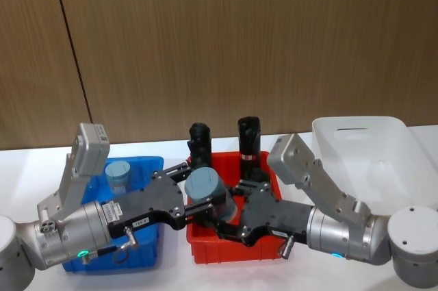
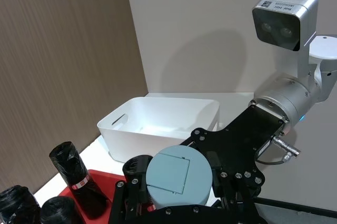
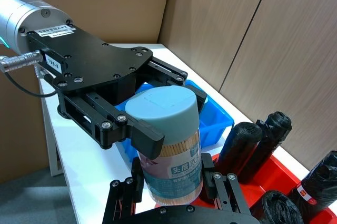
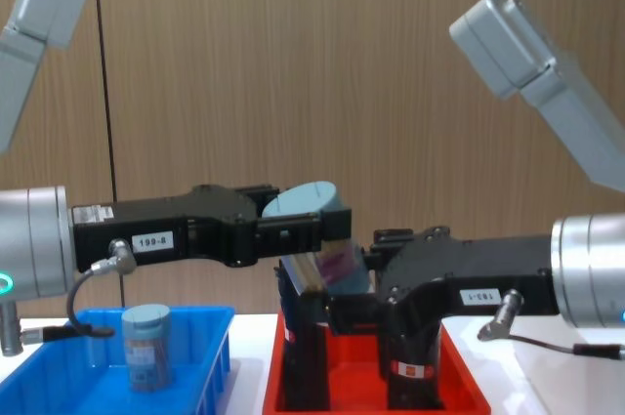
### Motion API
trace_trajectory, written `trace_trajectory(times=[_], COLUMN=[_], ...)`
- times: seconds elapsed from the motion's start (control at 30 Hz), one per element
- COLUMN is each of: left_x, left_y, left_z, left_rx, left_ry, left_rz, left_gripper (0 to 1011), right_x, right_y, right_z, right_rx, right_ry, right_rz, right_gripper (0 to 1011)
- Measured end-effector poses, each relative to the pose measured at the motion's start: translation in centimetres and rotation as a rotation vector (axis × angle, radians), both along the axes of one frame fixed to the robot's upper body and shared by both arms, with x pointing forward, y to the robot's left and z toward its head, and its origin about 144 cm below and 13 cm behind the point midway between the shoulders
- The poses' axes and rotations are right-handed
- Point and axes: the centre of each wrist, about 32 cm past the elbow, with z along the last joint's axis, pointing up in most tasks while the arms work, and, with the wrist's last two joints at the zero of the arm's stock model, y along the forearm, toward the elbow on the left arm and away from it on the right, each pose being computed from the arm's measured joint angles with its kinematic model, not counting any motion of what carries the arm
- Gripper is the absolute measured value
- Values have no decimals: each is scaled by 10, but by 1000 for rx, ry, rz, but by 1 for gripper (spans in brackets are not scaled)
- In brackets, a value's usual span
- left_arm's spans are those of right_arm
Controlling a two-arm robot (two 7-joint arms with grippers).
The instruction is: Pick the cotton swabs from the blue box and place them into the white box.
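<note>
One jar of the cotton swabs [image 3: 171, 150] was clamped at its lid between the left gripper [image 3: 168, 113] fingers. The right gripper [image 3: 172, 179] fingers gripped it lower down, above the red bin [image 1: 226, 251]. Another jar [image 1: 118, 174] stood back beyond the left fingers, in the blue box [image 1: 147, 253].

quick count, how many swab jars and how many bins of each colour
cotton swab jars: 2
blue box: 1
red bin: 1
white box: 1
total: 5
</note>
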Motion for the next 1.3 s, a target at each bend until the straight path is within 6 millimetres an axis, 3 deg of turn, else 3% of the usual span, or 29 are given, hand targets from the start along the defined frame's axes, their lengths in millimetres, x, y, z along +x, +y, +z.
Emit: trace_trajectory(times=[0.27, 0.5, 0.67, 1.3], left_x=[0, 0, 0, 0], left_y=[0, 0, 0, 0], left_z=[0, 0, 0, 0], left_rx=[-1, 1, 1, 1], left_ry=[0, 0, 0, 0], left_rz=[0, 0, 0, 0], left_gripper=[679, 915, 1004, 1004], right_x=[0, -1, -1, 1], right_y=[-1, -1, -2, -20], right_z=[1, 1, 1, -3], right_rx=[2, 4, 7, 17], right_ry=[-2, -5, -5, 1], right_rz=[4, 7, 9, -56], right_gripper=[642, 644, 642, 642])
